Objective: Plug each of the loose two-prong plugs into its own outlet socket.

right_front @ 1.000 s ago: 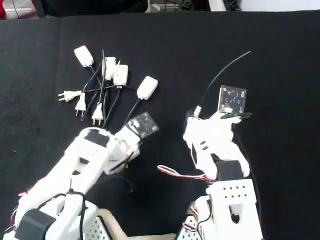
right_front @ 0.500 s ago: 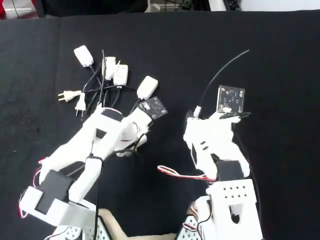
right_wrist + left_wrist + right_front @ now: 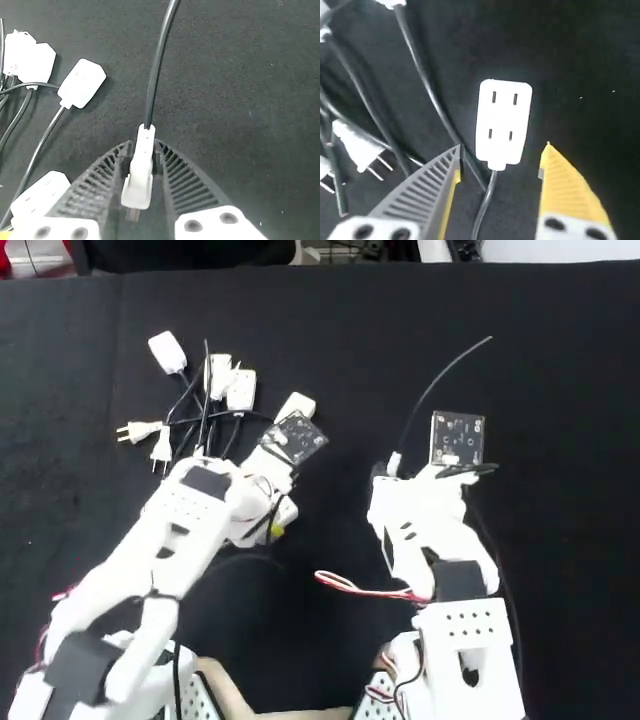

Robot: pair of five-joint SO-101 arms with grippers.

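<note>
Now holding left hand [image 3: 502, 150] spread over outlet socket [image 3: 503, 121], mid-frame. Gripping white plug [image 3: 138, 176] tight in right hand [image 3: 142, 145].

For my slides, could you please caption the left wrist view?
Open left hand facing a white socket on its black cord, loose plugs beside.

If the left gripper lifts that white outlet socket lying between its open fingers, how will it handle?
The outlet socket looks like a small hard plastic block, so it is probably light and stiff in a grip. Its smooth flat faces might slip. Its black cord looks limp and lies beside other cords, so lifting may drag them.
</note>
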